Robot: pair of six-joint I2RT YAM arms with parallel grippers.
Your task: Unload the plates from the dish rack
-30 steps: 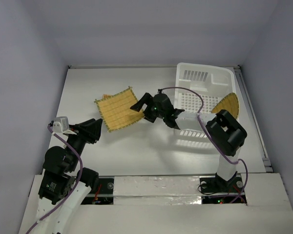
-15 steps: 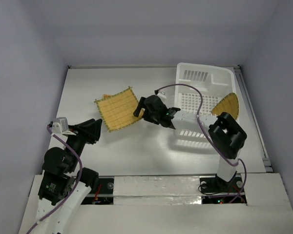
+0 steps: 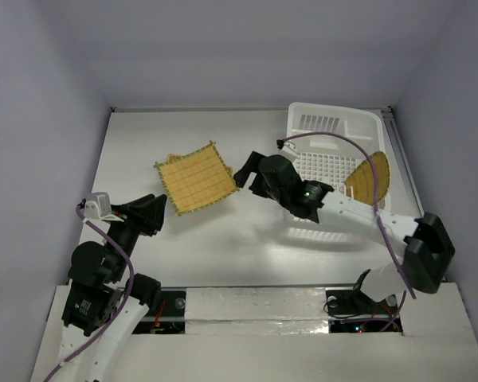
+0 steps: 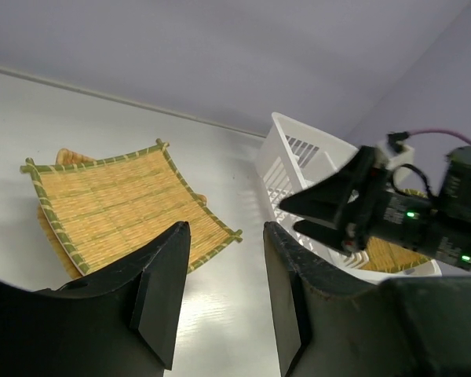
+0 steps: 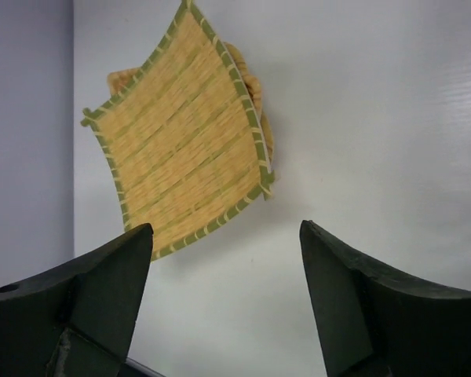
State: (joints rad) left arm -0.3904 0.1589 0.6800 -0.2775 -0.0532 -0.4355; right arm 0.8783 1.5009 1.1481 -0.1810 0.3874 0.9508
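Retracted from the square plate [image 3: 194,177] on the worktop [image 3: 223,239], right end effector [image 5: 224,232] stands apart, empty; last plate [image 3: 370,177] awaits in dish rack [image 3: 334,119].

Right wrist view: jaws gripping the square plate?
No, the right gripper has its jaws open and empty; the square plate lies beyond them, untouched.

The left arm [image 3: 95,267] sits folded at the near left, its joints stacked above the base and its wrist raised. The left hand [image 3: 162,207] points right and a little far, its two fingers [image 4: 163,292] partly apart with nothing between them. The right arm [image 3: 358,213] bends sharply at an elbow on the near right, then reaches low and leftward toward the middle. The right hand [image 3: 242,172] points left, its fingers [image 5: 102,287] spread wide and empty.
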